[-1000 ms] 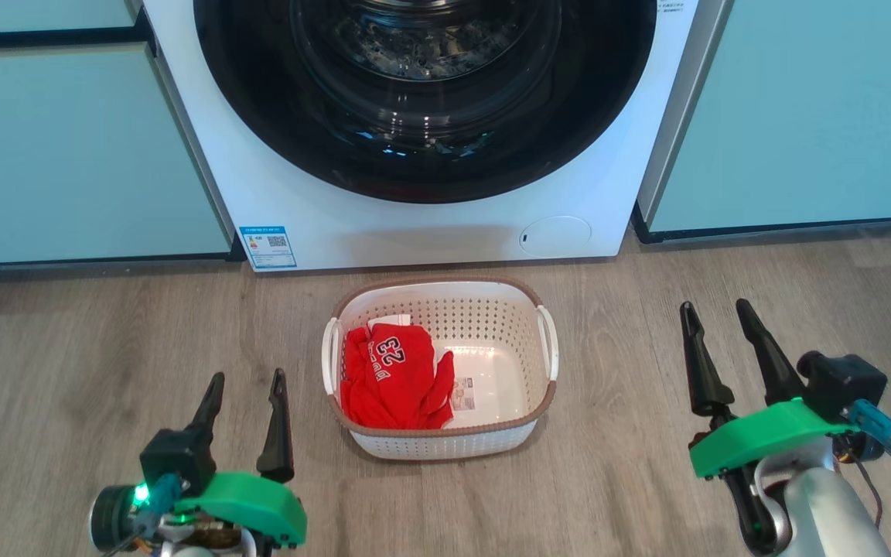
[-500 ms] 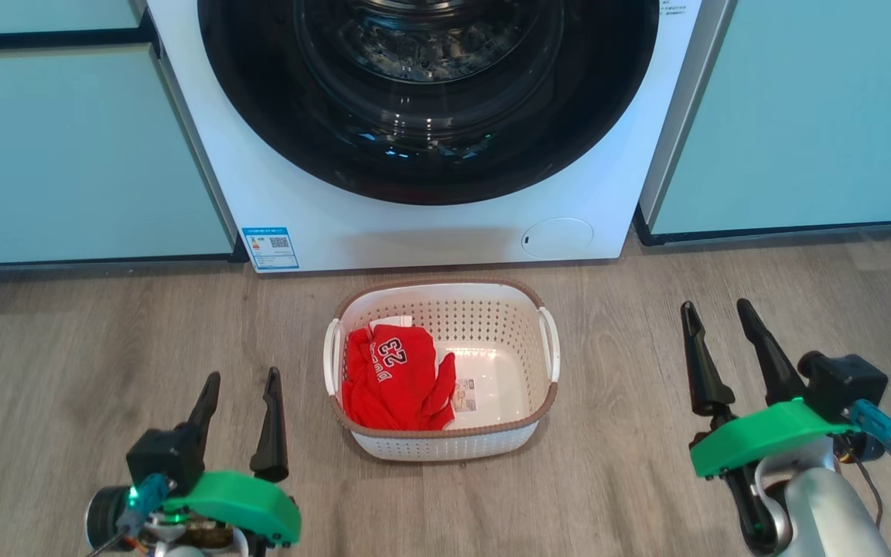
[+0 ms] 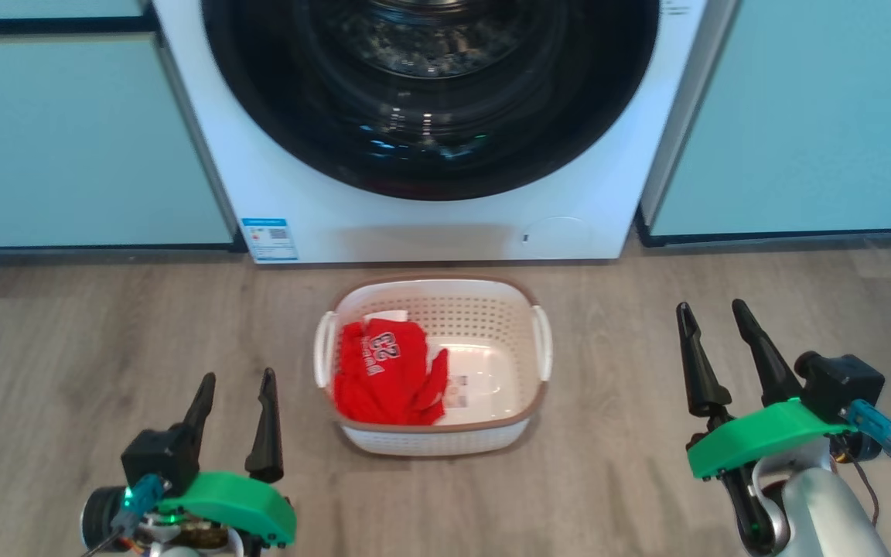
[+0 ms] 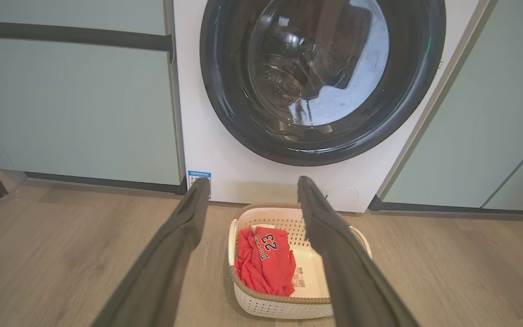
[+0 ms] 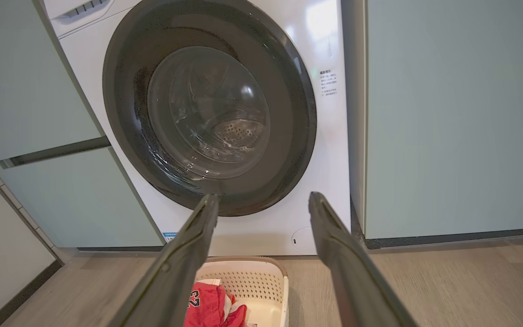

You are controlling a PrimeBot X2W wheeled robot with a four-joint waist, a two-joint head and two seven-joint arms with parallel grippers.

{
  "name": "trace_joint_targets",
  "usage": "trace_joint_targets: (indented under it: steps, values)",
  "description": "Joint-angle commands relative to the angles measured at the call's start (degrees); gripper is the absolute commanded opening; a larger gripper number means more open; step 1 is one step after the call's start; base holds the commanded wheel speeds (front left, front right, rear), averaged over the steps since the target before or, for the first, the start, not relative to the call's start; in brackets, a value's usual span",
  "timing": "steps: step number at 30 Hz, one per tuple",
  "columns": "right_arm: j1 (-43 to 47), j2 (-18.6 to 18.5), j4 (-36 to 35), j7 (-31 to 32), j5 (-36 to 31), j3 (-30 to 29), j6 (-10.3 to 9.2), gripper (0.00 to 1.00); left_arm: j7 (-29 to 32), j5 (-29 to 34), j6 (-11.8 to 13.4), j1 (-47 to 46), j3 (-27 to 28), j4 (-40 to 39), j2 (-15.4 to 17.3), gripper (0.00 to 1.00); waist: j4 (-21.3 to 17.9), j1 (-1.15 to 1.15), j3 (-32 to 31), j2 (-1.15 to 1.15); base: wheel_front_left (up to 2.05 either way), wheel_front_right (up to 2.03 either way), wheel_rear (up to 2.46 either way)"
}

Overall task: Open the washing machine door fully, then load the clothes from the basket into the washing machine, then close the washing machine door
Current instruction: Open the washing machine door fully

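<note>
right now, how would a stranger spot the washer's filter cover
Find the white washing machine between teal cabinets. Under its black-ringed door, low on the right, sits the filter cover: a small white circle, unlike the blue sticker low left.

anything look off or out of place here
Nothing stands out. The washing machine door is shut, the basket stands upright before it, the clothes lie inside, none spilled. The left gripper and right gripper are open and empty.
</note>
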Motion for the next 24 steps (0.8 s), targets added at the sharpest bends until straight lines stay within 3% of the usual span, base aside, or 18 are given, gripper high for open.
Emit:
trace_joint_targets:
  steps: [1, 14, 24]
  values:
    - [-2.7, -0.8, -1.7, -0.5, 0.0, 1.0, -0.01, 1.00, -0.7, 0.3, 0.0, -2.4, 1.5, -1.8, -0.1, 1.00, -0.1, 0.00, 0.0, 0.00, 1.23, 1.23, -2.46]
    - [-2.9, -0.8, -1.4, -0.5, -0.2, 0.8, -0.01, 1.00, -0.7, 0.1, 0.2, -2.6, 1.5, -2.3, -0.1, 1.00, -0.5, 0.00, -0.1, 0.00, 1.23, 1.23, -2.46]
    - [-3.0, -0.8, -0.7, -0.5, -1.0, 1.1, -0.01, 1.00, -0.7, 4.1, 2.9, -2.0, 0.7, -4.5, -0.1, 1.00, -1.6, 0.00, -0.7, 0.00, 0.86, 0.86, -1.72]
